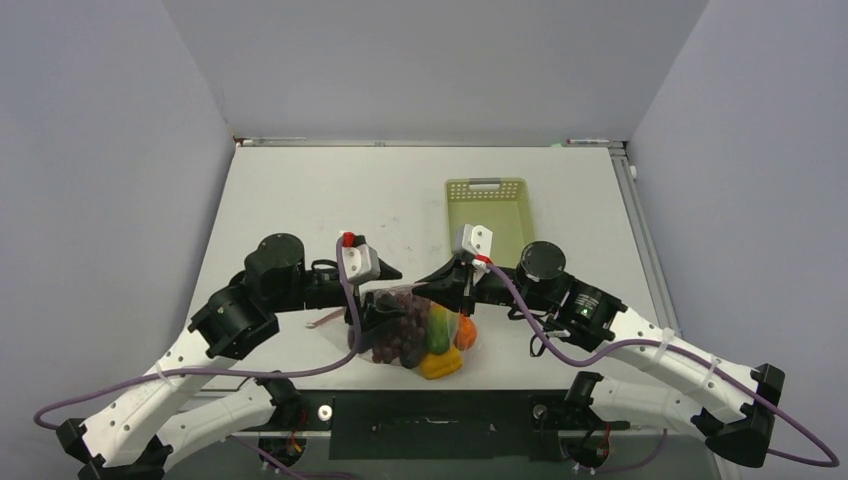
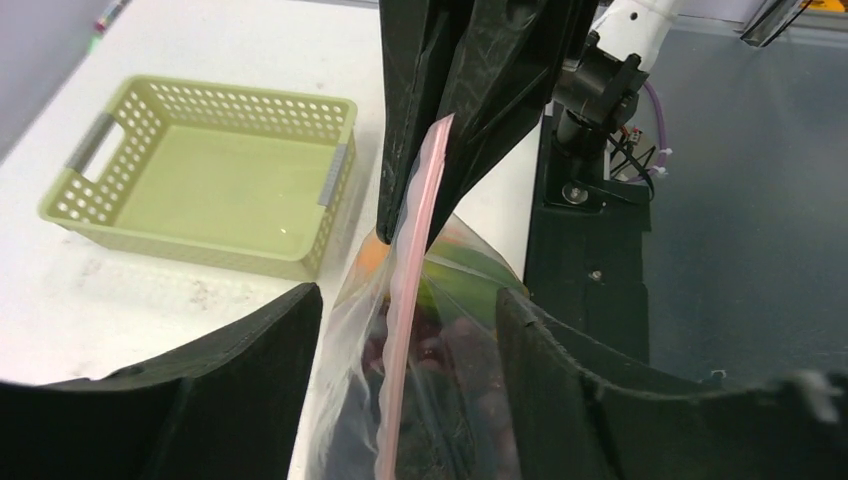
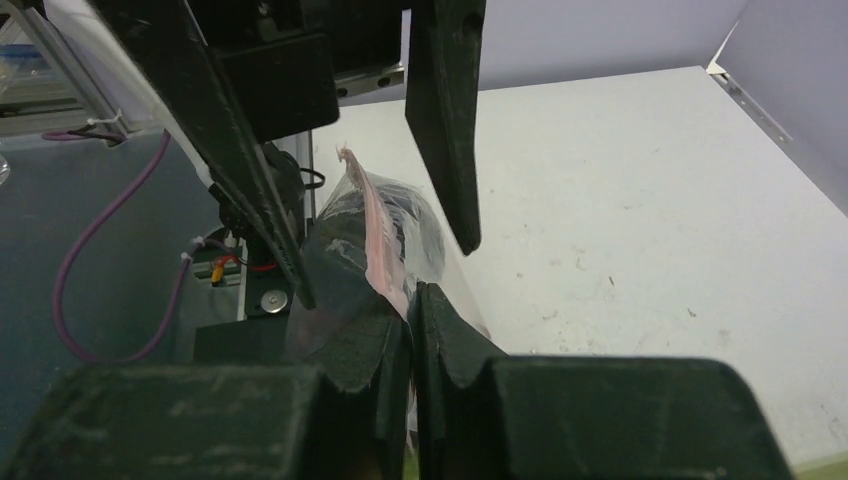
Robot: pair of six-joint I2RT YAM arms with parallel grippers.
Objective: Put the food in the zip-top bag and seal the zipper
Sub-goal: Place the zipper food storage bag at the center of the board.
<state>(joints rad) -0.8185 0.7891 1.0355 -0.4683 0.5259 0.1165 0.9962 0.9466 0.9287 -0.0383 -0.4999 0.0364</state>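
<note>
All the food (image 1: 436,345) seems inside the bag (image 2: 345,330); right fingers (image 3: 455,345) clamp the zipper (image 2: 408,300), left fingers (image 2: 250,345) apart astride it; sealing remains.

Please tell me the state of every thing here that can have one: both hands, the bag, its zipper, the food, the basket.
left hand: open, one finger on each side of the zipper.
right hand: shut on the zipper.
zip-top bag: upright, held by its top edge.
zipper: looks pressed together where visible.
food: inside the bag.
basket: upright, empty.
</note>
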